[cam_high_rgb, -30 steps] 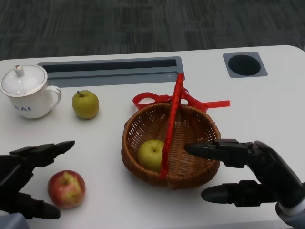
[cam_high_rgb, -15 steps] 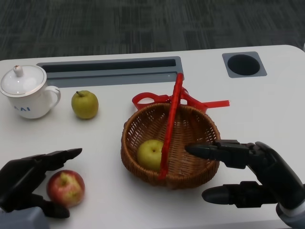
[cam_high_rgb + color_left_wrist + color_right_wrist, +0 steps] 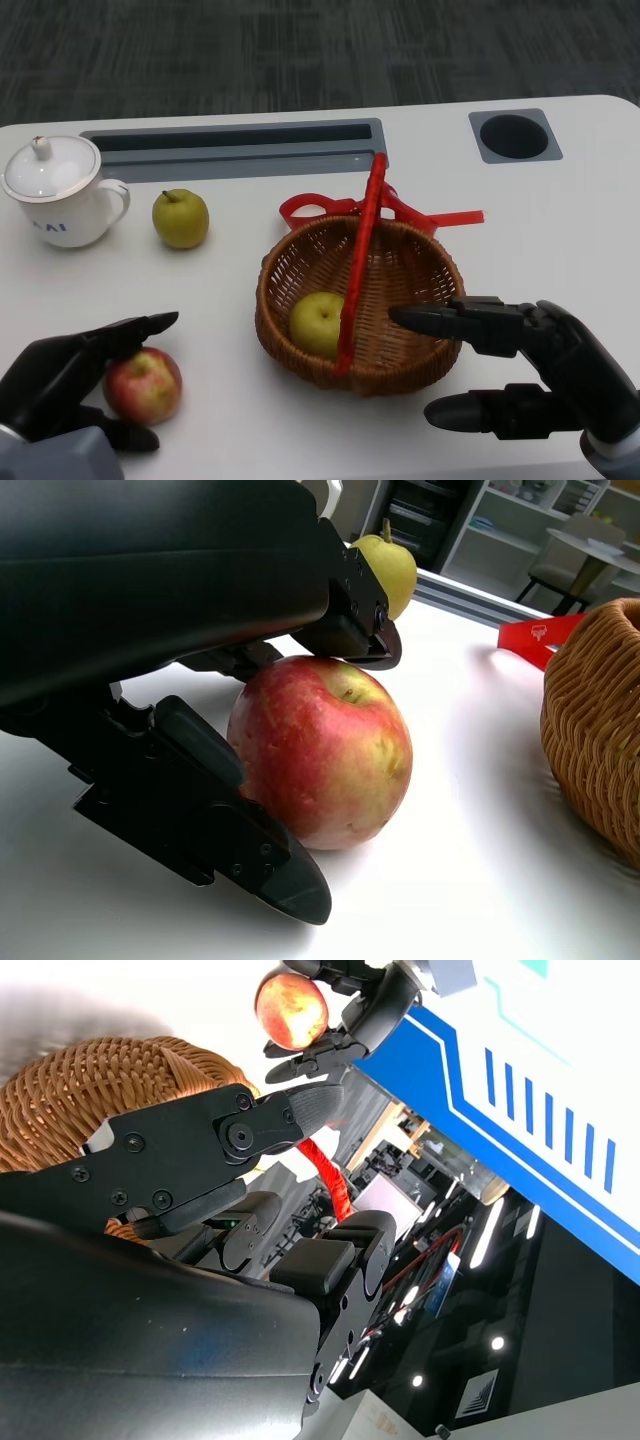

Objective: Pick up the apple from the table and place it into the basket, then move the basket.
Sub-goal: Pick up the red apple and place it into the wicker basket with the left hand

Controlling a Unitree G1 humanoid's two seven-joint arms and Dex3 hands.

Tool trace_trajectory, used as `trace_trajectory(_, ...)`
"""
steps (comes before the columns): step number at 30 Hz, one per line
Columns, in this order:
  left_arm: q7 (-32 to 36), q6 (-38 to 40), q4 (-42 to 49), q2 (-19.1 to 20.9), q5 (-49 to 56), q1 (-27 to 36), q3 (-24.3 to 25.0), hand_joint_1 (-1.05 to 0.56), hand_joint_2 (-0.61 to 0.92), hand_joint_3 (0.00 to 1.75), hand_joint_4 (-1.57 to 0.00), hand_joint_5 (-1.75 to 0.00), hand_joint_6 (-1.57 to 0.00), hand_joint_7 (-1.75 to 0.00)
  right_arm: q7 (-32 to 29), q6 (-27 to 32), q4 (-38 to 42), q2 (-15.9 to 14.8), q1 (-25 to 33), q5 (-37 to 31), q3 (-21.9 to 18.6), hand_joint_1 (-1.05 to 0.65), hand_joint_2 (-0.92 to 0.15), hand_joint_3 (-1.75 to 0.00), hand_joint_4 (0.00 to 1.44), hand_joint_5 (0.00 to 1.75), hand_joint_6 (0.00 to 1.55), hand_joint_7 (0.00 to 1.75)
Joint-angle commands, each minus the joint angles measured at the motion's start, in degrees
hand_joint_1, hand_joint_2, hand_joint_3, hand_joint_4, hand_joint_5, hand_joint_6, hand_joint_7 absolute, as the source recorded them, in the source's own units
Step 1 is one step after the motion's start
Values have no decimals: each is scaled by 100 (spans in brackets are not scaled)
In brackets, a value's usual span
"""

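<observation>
white table (image 3: pixel 560 230), left hand (image 3: pixel 60 380) cupping apple (image 3: pixel 143 385)

A wicker basket (image 3: pixel 400 290) of rough woven brown cane carries a glossy red plastic handle (image 3: pixel 360 265) and a red ribbon (image 3: pixel 320 209). The red apple (image 3: pixel 143 385) has smooth, faintly shiny skin flecked with yellow. Both hands, left (image 3: pixel 70 385) and right (image 3: pixel 520 365), look like matt black plastic. The worktop (image 3: pixel 560 230) is smooth white. A lidded mug (image 3: pixel 55 195) looks like glazed white ceramic.
</observation>
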Motion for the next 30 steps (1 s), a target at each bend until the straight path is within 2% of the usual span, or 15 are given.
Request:
trace_trajectory(1,220,-129,251,-2,-20,-80,-79,-53,66,0,-75,-5,-69,-5,-21,-2,-69,-61,33,50,-41,-45,-90,0,78,0,70,0)
trace_trajectory(5,34,-444,472,-127,-425,-125,30,-22,72,1,-112,-9,-101,-7,-20,32,-92,-70,38,39,-46,-45,-90,0,78,0,70,0)
trace_trajectory(7,-64,-513,513,-143,-561,-139,40,-12,77,2,-123,-10,-112,-7,-17,51,-103,-67,40,50,-43,-46,-91,0,78,0,70,0)
trace_trajectory(19,-27,-932,116,-110,-989,11,230,-11,79,0,-124,-4,-113,-2,-37,43,-75,-44,25,27,-54,-46,-92,0,79,0,71,0)
trace_trajectory(30,-65,-1753,-775,-270,-1398,217,718,-11,78,0,-126,-3,-115,-1,-46,-8,8,-29,-24,-3,-63,-46,-92,-1,79,0,71,0)
